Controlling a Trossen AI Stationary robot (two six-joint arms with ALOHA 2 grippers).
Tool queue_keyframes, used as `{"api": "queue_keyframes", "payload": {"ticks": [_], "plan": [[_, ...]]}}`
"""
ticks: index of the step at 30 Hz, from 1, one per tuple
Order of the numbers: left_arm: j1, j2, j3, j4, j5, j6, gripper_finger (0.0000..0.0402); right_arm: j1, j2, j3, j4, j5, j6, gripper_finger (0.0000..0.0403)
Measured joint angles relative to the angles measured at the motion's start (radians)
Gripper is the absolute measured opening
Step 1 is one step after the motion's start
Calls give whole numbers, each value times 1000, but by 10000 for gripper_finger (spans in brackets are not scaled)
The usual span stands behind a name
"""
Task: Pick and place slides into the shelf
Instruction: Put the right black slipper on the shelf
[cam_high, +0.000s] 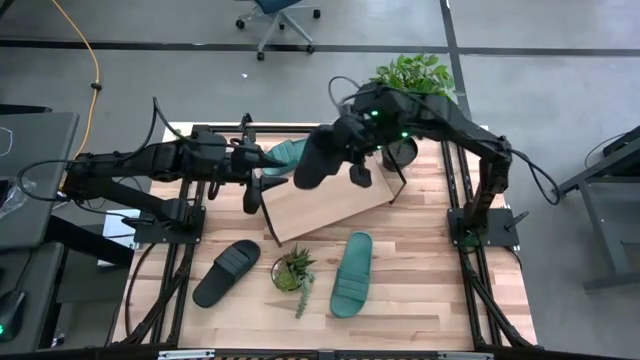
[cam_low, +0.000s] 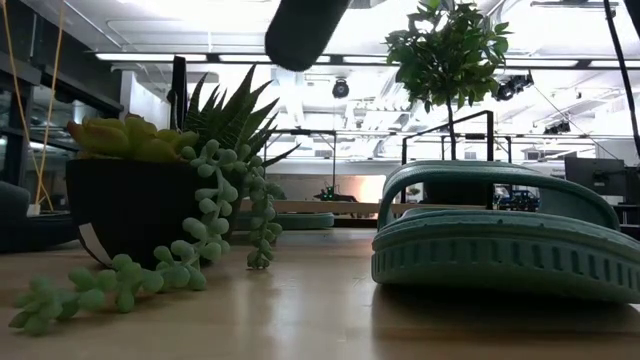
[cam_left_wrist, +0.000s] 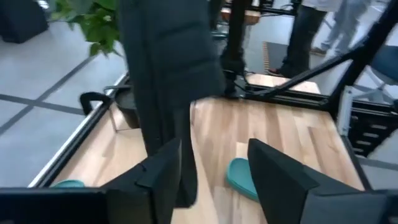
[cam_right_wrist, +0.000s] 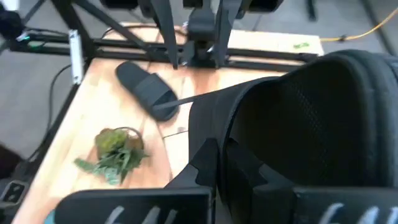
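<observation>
My right gripper (cam_high: 352, 160) is shut on a black slide (cam_high: 315, 160) and carries it above the far edge of the slanted light-wood shelf (cam_high: 330, 208). A teal slide (cam_high: 284, 154) lies at the shelf's far left end. A second black slide (cam_high: 227, 272) and a second teal slide (cam_high: 352, 273) lie flat on the table near the front. My left gripper (cam_high: 251, 188) hovers open at the shelf's left end and touches nothing. In its wrist view the carried black slide (cam_left_wrist: 168, 74) hangs in front of its fingers. My right gripper (cam_right_wrist: 217, 165) pinches the black slide between its two fingers, at the side edge beside the wide strap (cam_right_wrist: 311, 124). The fingers come from the table's right, slanting down. The slide is lifted clear and tilted, its free end (cam_low: 305, 30) over the shelf.
A small potted succulent (cam_high: 293, 272) stands between the two slides on the table, trailing strands toward the near edge. A tall leafy plant in a dark pot (cam_high: 412, 85) stands at the far right corner, close behind the right arm. Black frame rails run along both table sides.
</observation>
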Motion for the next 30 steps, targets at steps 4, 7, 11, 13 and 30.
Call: {"api": "queue_keyframes", "payload": {"ticks": [4,7,11,13,30], "plan": [[35,-18,0,45,-15,31,200,-6,-59,0,6,60,9,0],[65,-35,0,78,-27,56,206,-10,-104,0,28,96,34,0],[111,-56,0,134,-54,103,207,10,-158,0,110,148,52,0],[126,-58,1,150,-57,113,207,26,-170,0,151,162,51,0],[165,-59,0,294,-8,103,207,97,-179,0,301,247,5,0]]}}
